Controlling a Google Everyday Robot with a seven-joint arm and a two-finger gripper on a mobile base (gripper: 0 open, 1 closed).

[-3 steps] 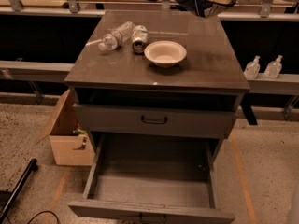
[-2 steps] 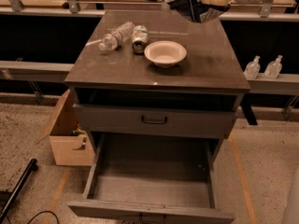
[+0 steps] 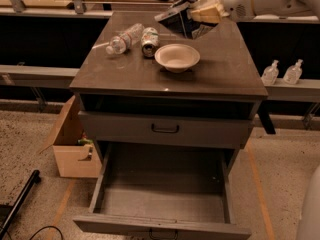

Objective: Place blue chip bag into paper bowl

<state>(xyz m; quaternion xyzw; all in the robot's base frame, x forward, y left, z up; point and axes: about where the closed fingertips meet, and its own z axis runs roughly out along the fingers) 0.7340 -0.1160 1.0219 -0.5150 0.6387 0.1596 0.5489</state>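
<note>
The blue chip bag (image 3: 184,20) is dark blue foil with white patches. It hangs in the air above the back of the cabinet top, just behind and above the paper bowl (image 3: 177,57). My gripper (image 3: 204,13) comes in from the upper right and is shut on the bag's right end. The cream bowl sits empty in the middle of the grey cabinet top (image 3: 220,74).
A clear plastic bottle (image 3: 124,38) and a crushed can (image 3: 149,41) lie left of the bowl. The cabinet's bottom drawer (image 3: 162,194) is pulled open toward me. A cardboard box (image 3: 75,144) stands on the floor at left. Two small bottles (image 3: 282,73) stand at right.
My gripper has carried the blue chip bag leftward and lower, from the cabinet's back right toward the spot above the bowl.
</note>
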